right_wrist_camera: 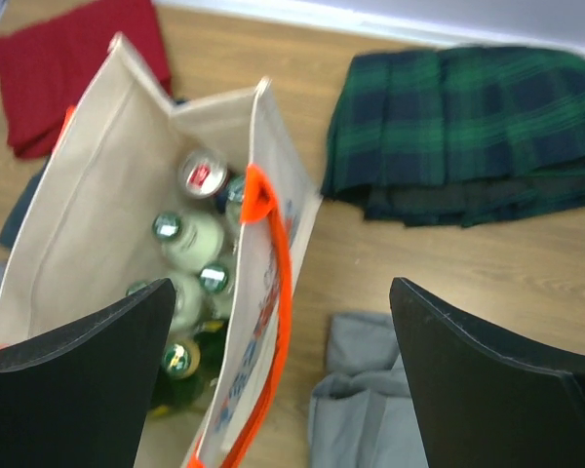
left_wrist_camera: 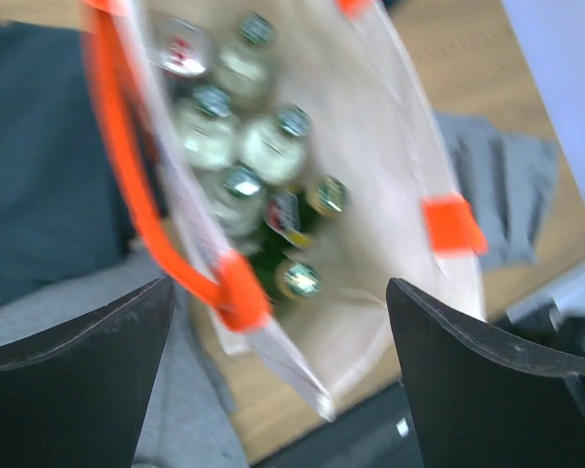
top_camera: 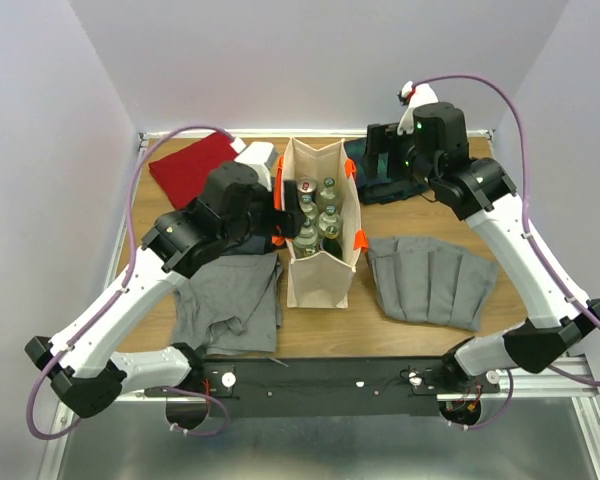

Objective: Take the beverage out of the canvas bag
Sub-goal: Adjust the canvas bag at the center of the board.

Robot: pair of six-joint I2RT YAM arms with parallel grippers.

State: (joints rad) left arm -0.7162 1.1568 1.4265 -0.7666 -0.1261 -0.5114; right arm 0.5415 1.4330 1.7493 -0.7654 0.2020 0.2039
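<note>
Bottles (top_camera: 327, 222) upright inside the canvas bag (top_camera: 320, 275), mid-table between the two arms, caps up, long axes vertical. Packed close, glass against glass: clear ones toward the far end, green ones (left_wrist_camera: 300, 280) toward the near end, one red-topped can (top_camera: 306, 187) in the far left corner.

Bag itself standing with its mouth open upward, long axis running near to far, orange handles (left_wrist_camera: 136, 195) on the left and right walls. Grey garments (top_camera: 430, 280) flat on the table on either side, red cloth (top_camera: 190, 165) far left, plaid skirt (right_wrist_camera: 468, 127) far right.

Left gripper (left_wrist_camera: 278, 283): jaws spread wide, nothing between them, hanging over the bag's left wall and looking down into the mouth. Right gripper (right_wrist_camera: 283, 283): equally wide and empty, high above the bag's right wall at the far end.

Likely handling: rigid glass, probably weighty if full, smooth and prone to slip, breakable if knocked against a neighbour. Best hold judged to be the neck just below the cap, the one part standing free of the others. Pull straight up along the axis to clear the tight packing. Soft canvas apt to sag inward or ride up with the bottle, so worth steadying a wall or handle with the other arm.
</note>
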